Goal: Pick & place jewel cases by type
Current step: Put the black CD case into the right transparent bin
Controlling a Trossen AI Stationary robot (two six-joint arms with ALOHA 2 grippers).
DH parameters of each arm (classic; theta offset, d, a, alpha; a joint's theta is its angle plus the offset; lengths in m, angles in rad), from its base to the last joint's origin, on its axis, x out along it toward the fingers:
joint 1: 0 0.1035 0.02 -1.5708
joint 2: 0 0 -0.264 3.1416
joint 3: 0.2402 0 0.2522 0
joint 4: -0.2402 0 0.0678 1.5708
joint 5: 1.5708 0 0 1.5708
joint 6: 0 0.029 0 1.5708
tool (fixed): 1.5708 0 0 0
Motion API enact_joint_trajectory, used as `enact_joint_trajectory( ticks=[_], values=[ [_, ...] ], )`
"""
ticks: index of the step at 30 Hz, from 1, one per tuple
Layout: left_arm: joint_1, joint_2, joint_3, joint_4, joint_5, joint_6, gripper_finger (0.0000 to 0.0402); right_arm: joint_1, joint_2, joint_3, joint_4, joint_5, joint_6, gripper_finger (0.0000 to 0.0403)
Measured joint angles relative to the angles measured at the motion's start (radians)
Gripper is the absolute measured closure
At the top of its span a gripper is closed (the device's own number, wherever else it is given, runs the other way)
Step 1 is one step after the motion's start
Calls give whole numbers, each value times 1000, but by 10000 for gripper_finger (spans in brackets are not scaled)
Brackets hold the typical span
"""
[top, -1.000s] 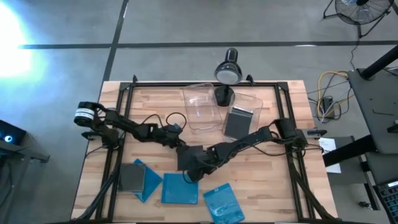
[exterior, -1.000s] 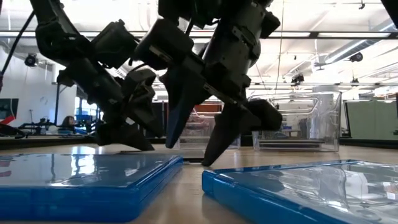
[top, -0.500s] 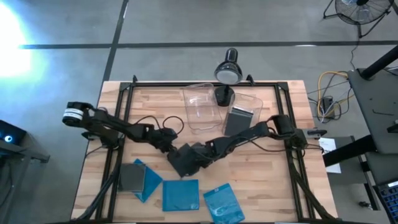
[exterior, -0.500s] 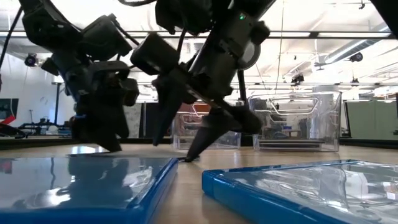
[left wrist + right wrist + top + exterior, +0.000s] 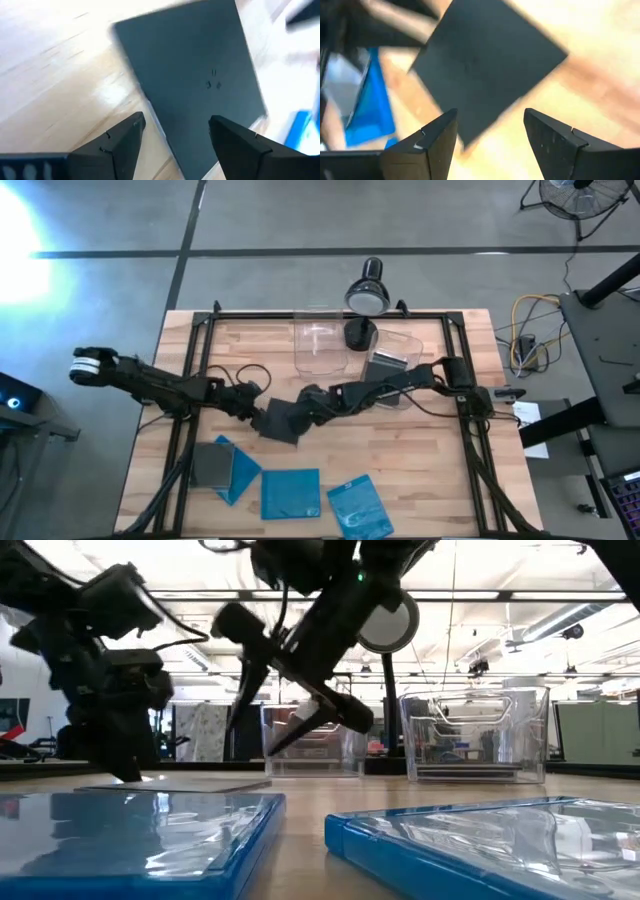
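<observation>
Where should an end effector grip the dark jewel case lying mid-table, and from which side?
Probably by an edge. The dark jewel case lies flat on the table, too broad to span. The open left end effector sits at the side facing the left arm, so straddle that rim, one finger over it and one worked under. The open right end effector hovers opposite.

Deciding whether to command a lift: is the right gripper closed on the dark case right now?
No: in the right wrist view the right gripper is open, its fingers clear of the dark case lying on the table.
</observation>
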Motion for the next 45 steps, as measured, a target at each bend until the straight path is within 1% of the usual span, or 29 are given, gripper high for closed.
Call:
enact_joint_trajectory(
  ticks=[6,10,13,17,23,27,31,35,38,40,42,43,45],
  values=[
    [1,-99,-124,168,-39,-175,188,7,18,-1,-7,-16,59,179],
    [1,-110,-158,189,-53,-205,188,28,24,-1,-2,-23,85,179],
    [0,-85,-157,183,-66,-208,188,36,24,-2,-1,-22,102,179],
    [0,-37,-125,179,-75,-197,188,37,24,-2,7,-16,121,179],
    [-1,93,-50,206,-81,-138,188,39,24,-7,41,-19,126,179],
    [0,169,-11,278,-51,-113,188,40,24,-15,42,-18,129,179],
    [0,183,24,311,-20,-110,188,53,24,-32,27,-29,129,179],
    [-2,160,51,343,108,-96,188,74,23,-37,-51,-53,128,179],
    [-1,149,87,391,196,-96,188,94,22,-43,-77,-45,127,179],
    [-2,151,102,395,233,-103,188,103,21,-50,-84,-49,126,179],
    [-3,154,125,424,247,-113,188,111,20,-55,-81,-44,127,179],
    [-3,154,140,424,246,-113,188,114,20,-57,-81,-42,126,179],
    [-6,154,161,335,243,-90,188,120,20,-59,-80,-41,128,179]
  ],
)
